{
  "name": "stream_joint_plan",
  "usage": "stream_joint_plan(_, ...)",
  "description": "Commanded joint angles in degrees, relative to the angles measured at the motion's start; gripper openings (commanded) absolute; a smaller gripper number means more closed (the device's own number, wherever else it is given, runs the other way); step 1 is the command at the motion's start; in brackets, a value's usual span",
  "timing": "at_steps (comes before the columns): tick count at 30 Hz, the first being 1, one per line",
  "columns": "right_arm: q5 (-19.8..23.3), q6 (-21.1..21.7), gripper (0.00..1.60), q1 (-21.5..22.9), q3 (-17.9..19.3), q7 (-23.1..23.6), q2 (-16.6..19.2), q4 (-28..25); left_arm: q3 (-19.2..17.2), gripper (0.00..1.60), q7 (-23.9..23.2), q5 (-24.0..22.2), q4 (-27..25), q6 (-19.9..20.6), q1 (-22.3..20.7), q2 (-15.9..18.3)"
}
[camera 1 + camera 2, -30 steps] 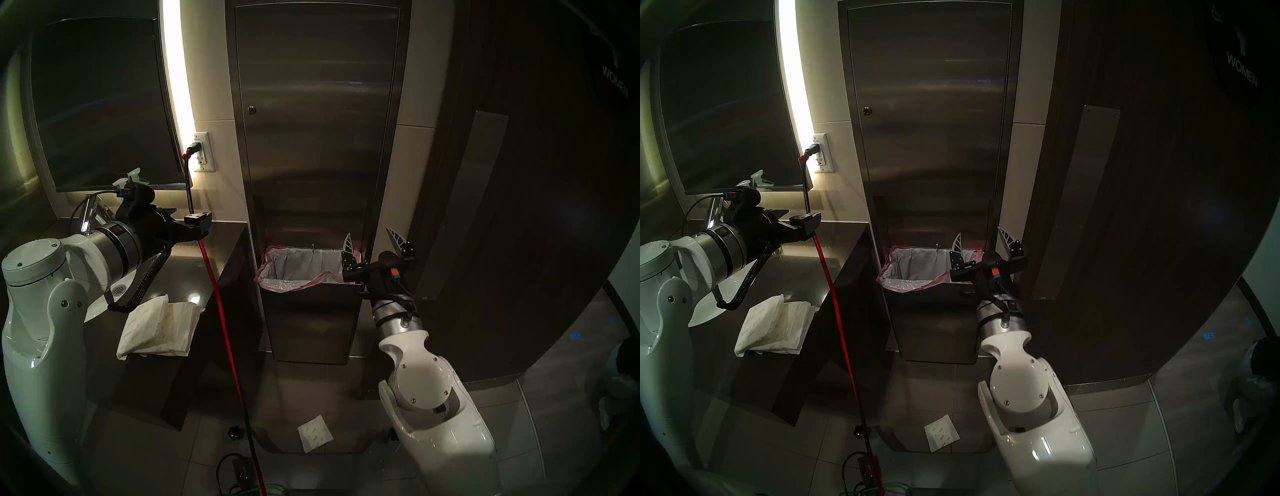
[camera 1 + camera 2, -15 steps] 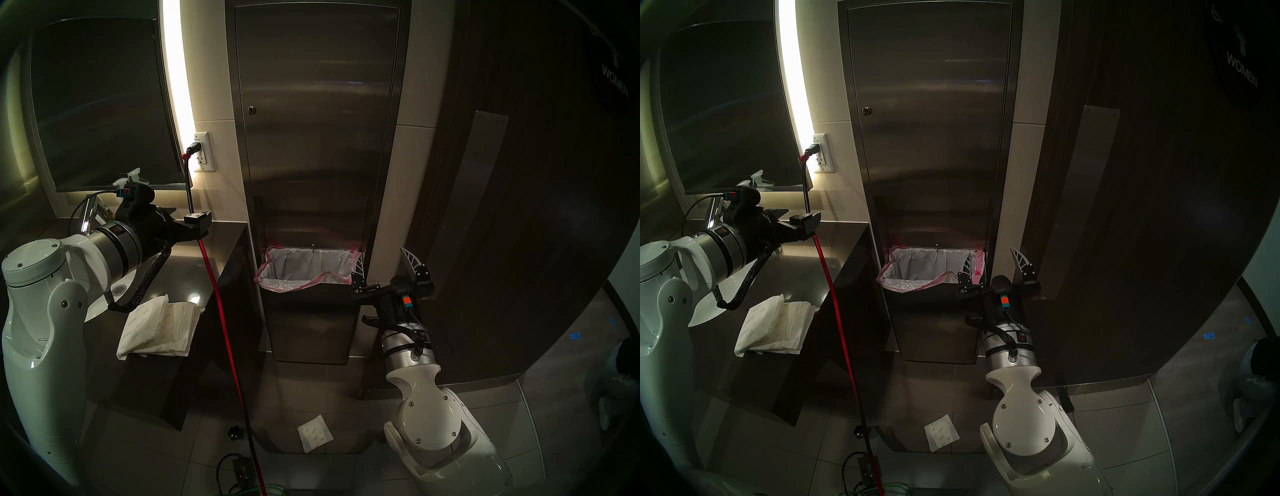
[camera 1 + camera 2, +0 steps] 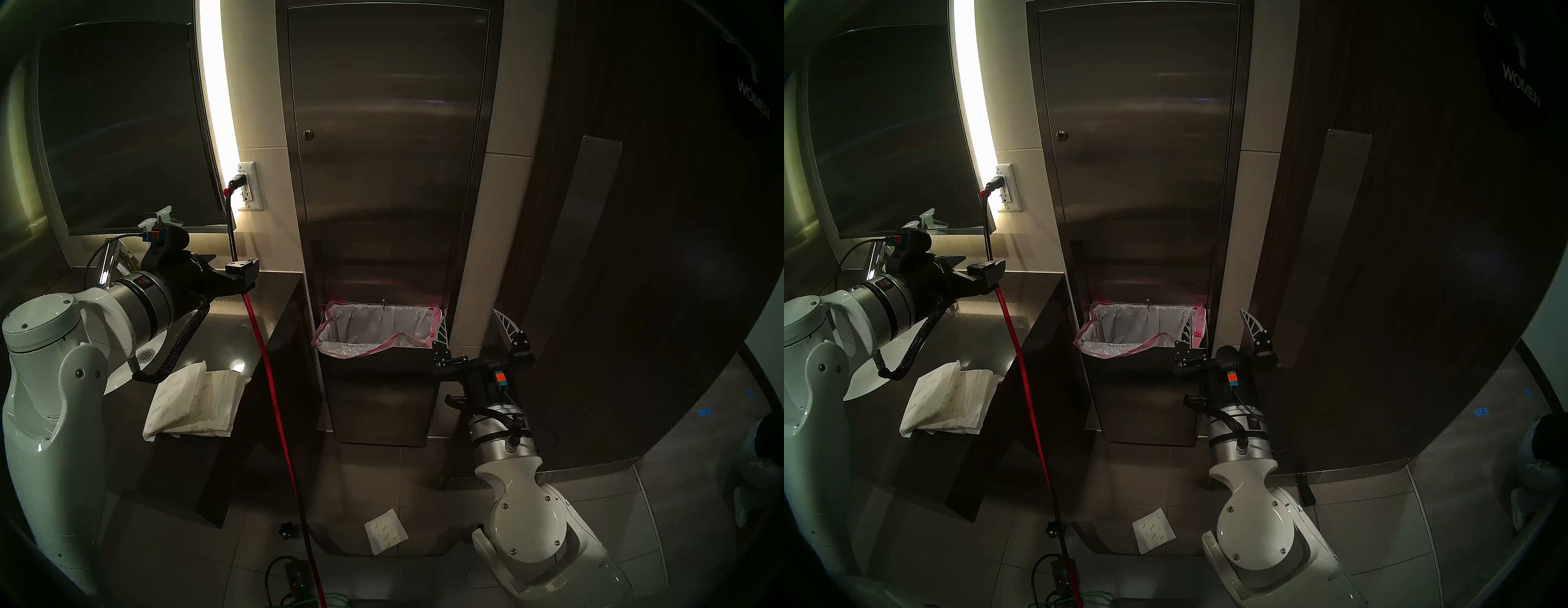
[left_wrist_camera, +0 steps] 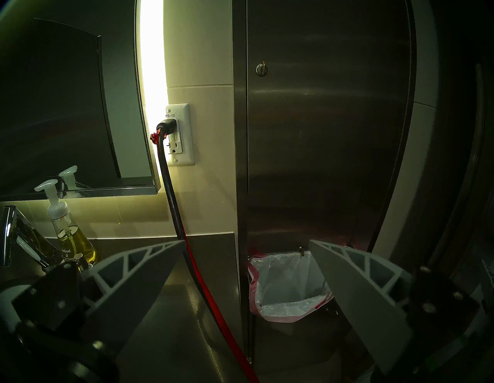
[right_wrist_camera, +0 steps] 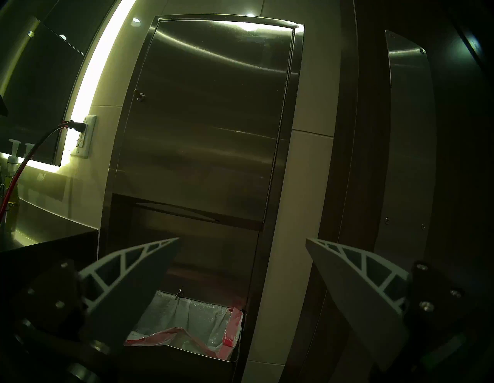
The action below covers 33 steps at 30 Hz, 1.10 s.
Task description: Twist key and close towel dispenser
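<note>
The towel dispenser [image 3: 390,148] [image 3: 1140,148] is a tall steel wall cabinet, and its long door lies flush with the frame. A tiny key [image 3: 308,134] [image 4: 261,69] [image 5: 139,95] sticks out of the round lock at the door's left edge. My left gripper [image 4: 247,240] is open over the counter, left of the dispenser and well below the key, holding nothing. My right gripper [image 3: 469,318] [image 5: 242,239] is open and empty, low beside the bin's right edge, pointing up at the cabinet.
A red-and-black cable [image 3: 263,348] runs from the wall outlet [image 3: 248,187] down past the counter edge to the floor. Paper towels [image 3: 195,399] lie on the counter, one more [image 3: 386,530] on the floor. The pink-edged bin liner [image 3: 377,327], soap bottle [image 4: 66,230] and brown door's push plate [image 3: 572,254] are close.
My right arm has drawn back and down, from over the bin's right corner to beside it, its gripper still open. The left arm has not moved.
</note>
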Motion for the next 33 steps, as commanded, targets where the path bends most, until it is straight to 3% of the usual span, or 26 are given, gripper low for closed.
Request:
stream_joint_plan(1,0.2,-0.1,1.6,0.6,0.0,-0.6,0.5,-1.1,0.1,1.6,0.0,0.1,-0.2,-0.6,-0.1,-0.1)
stream_joint_plan(14,0.4,0.0,1.6,0.8,-0.3,-1.3,1.1,-1.1,0.1,1.6,0.0,0.0,-0.2,-0.7,-0.1,0.0)
stream_joint_plan(19,0.3,-0.1,1.6,0.8,-0.3,-1.2,1.0,-1.0,8.3,1.6,3.3,2.7,1.2,-0.6,-5.8,3.0)
stream_joint_plan(25,0.3,-0.1,1.6,0.9,-0.4,-1.3,1.0,-0.9,13.6,1.6,3.5,3.6,1.0,-2.9,-8.9,4.5)
stream_joint_plan(26,0.4,-0.2,1.6,0.9,-0.3,-1.3,1.2,-0.8,17.9,1.6,5.1,4.9,2.3,-2.6,-12.8,4.5)
stream_joint_plan(28,0.3,-0.2,1.6,0.9,-0.4,-1.4,1.2,-0.8,18.9,1.6,5.5,5.2,2.5,-3.4,-13.2,4.6)
stream_joint_plan(29,0.3,-0.2,1.6,0.9,-0.4,-1.4,1.1,-0.8,17.2,1.6,5.1,4.9,1.8,-4.3,-11.1,4.7)
stream_joint_plan(32,0.4,-0.2,1.6,1.0,-0.4,-1.5,1.2,-0.8,21.0,1.6,6.7,6.4,3.6,-5.4,-15.1,4.9)
stream_joint_plan(33,0.3,-0.2,1.6,0.9,-0.4,-1.5,1.2,-0.8,20.5,1.6,7.1,6.5,3.2,-6.7,-13.7,5.0)
